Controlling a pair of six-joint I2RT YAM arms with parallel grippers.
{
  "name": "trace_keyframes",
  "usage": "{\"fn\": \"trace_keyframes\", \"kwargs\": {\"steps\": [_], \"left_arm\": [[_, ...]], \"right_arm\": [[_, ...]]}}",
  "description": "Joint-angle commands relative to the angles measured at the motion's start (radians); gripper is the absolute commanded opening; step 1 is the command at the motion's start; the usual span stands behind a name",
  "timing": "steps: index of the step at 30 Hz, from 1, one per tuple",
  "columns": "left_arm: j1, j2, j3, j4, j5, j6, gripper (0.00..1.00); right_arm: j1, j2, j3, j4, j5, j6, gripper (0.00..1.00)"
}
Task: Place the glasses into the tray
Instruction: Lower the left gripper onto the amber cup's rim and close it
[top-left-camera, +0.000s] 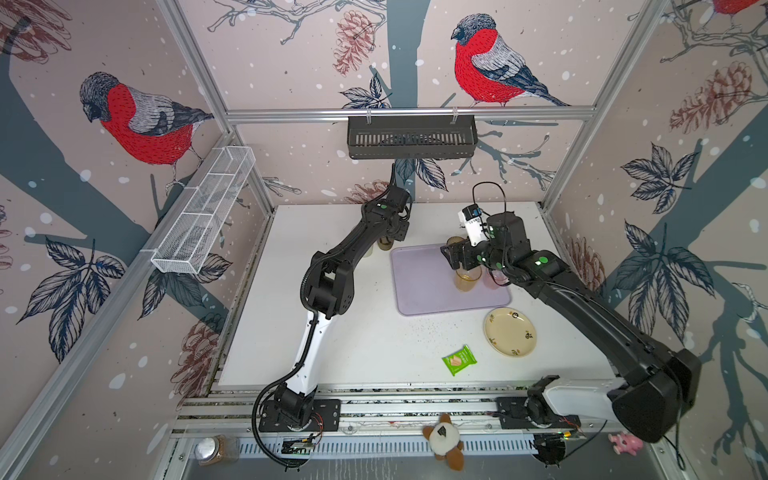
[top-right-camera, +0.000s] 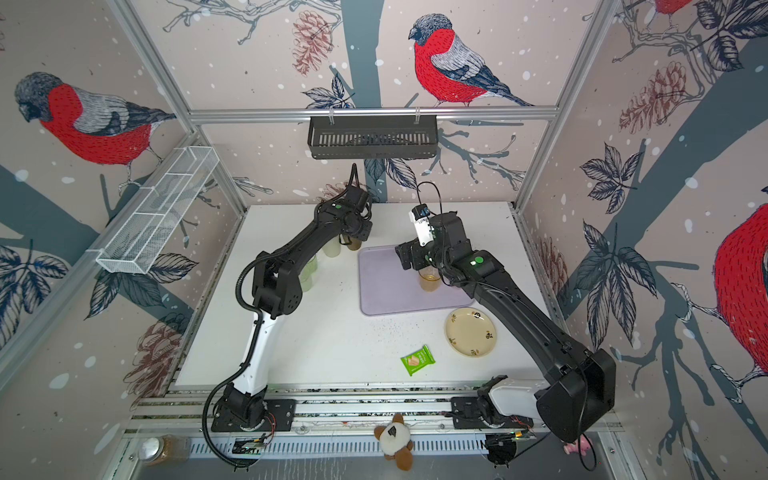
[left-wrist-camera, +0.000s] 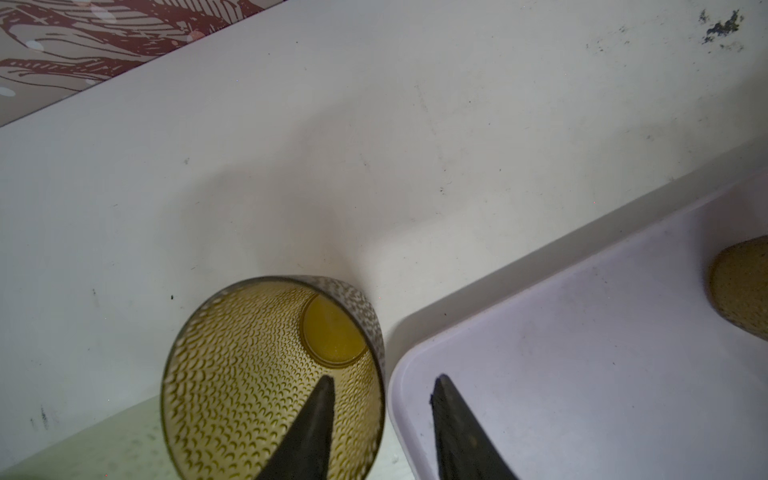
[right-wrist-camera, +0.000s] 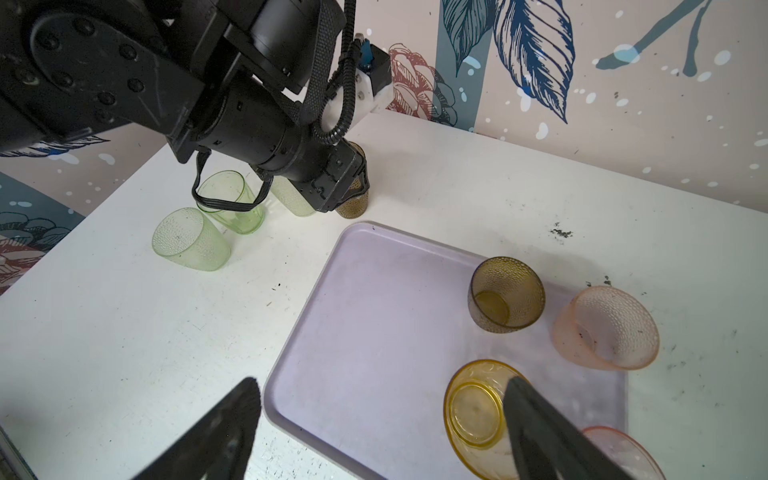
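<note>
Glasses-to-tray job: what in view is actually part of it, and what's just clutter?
Job: tray; brown glass on tray; brown glass off tray; amber glass; pink glasses; green glasses; pale glass.
Lying about: cream plate; green snack packet; plush toy; jar; pink toy; black basket; white wire rack.

In a top view, above centre, the left arm (top-left-camera: 345, 249) hides most of a brown tumbler (top-left-camera: 385, 246); right of centre, the right arm (top-left-camera: 540, 270) covers part of a pink tumbler (top-left-camera: 497, 279).
</note>
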Motion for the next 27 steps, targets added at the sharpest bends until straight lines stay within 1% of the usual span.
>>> {"fn": "trace_keyframes", "kwargs": {"steps": [1,8,12,27], "left_arm": [[-0.002,0.006,0.004,0.004,-0.003,0.015,0.41],[-0.001,0.015,0.007,0.012,-0.001,0.02,0.37],[-0.002,0.015,0.008,0.01,-0.003,0.019,0.31],[-0.003,0.016,0.014,0.015,-0.004,0.006,0.25]], "right_arm": [[-0.001,-0.003,0.006,0.017,0.006,-0.016,0.92],[-0.002,0.001,0.002,0.03,-0.01,-0.028,0.91],[-0.005,0.013,0.01,0.033,-0.014,-0.034,0.91],[-0.01,0.036,0.044,0.029,-0.014,-0.045,0.91]]}}
